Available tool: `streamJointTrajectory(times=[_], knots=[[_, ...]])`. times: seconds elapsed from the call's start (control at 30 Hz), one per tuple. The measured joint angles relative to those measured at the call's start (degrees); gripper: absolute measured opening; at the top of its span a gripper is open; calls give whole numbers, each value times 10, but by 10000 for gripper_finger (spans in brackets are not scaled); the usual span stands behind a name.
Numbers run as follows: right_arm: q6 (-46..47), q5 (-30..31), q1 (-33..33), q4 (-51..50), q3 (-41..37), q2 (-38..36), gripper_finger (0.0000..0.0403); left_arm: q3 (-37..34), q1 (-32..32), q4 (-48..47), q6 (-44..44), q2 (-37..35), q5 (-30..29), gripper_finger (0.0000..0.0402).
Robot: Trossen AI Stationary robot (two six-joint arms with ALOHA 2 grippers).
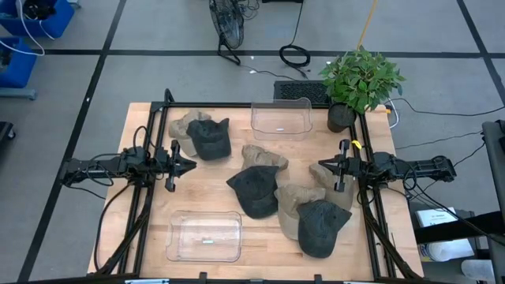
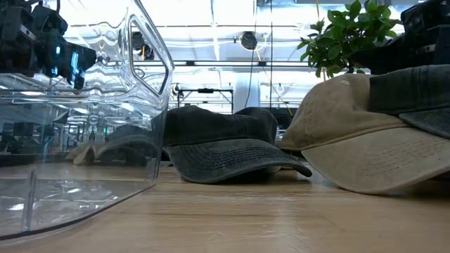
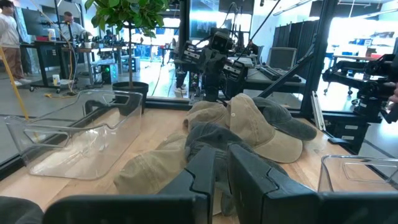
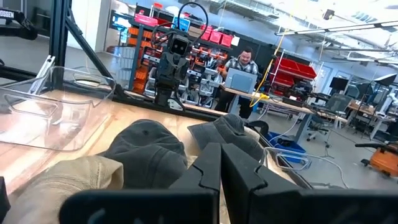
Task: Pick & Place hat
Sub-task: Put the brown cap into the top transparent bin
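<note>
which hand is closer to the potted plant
Right. The right hand sits at the table's right edge, just below the potted plant in the overhead picture; the left hand is across the table on the far side.

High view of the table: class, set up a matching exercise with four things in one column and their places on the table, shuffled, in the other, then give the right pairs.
Things:
1. potted plant
2. left hand
3. right hand
4. clear bin with a green label

Places:
A. near edge, left of centre
B. far right corner
C. left side, pointing inward
D. right side, pointing inward

Pairs: 1-B, 2-C, 3-D, 4-A
</note>
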Motion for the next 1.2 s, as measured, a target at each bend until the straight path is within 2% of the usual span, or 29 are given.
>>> streamJointTrajectory(times=[0.1,0.2,0.33,0.53,0.63,0.73,0.93,1.1,1.2], knots=[[45,3,0,18,0,2,0,0,0,0,0,0,0,47],[58,15,0,88,0,20,0,0,0,0,0,0,0,47],[64,17,0,169,12,76,0,0,0,0,0,0,0,47],[105,21,0,180,117,203,0,0,0,0,0,0,0,47],[108,68,0,171,191,275,0,0,0,0,0,0,0,47],[105,93,0,96,283,343,0,0,0,-1,0,0,0,47],[156,121,0,-176,510,507,0,0,0,0,0,0,0,47],[217,120,2,-392,710,663,0,0,0,0,0,0,0,47],[239,119,13,-486,800,740,0,0,0,0,0,0,0,47]])
